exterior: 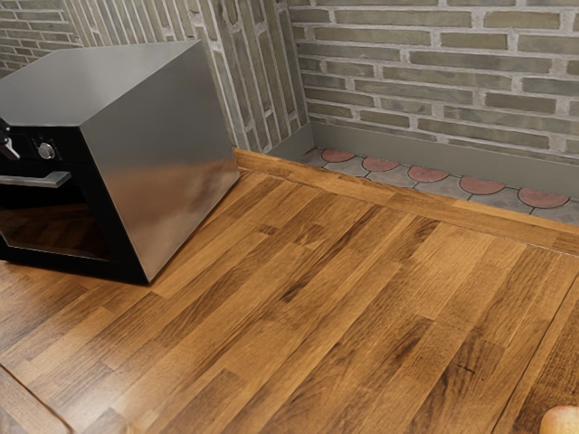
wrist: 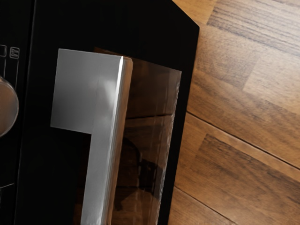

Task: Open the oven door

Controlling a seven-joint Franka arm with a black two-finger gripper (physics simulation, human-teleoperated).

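Can see oven door [exterior: 56,226] at far left of ext. view, about mid-height, partly cut off by frame edge. Looks shut: flush w/ front of oven [exterior: 163,136], w/o any visible gap along its side. So approx. zero progress on actual opening; at best, at approach stage. Can make out handle [exterior: 34,179] across upper part of door, just below knob [exterior: 45,150]. In wrist view, see handle [wrist: 105,154] close to camera, w/ end bracket and dark glass behind; prob. near enough for a grip. Can't tell gripper state, released or clenched, nor confirm any hold on handle. Left to do: get or confirm firm grip, pull away from oven front, swing door down (prob. hinged at bottom, judging by handle position), then carry on until clearly open. Should watch for slipping off handle end, or dragging whole oven over tabletop [exterior: 298,316] w/o moving door.
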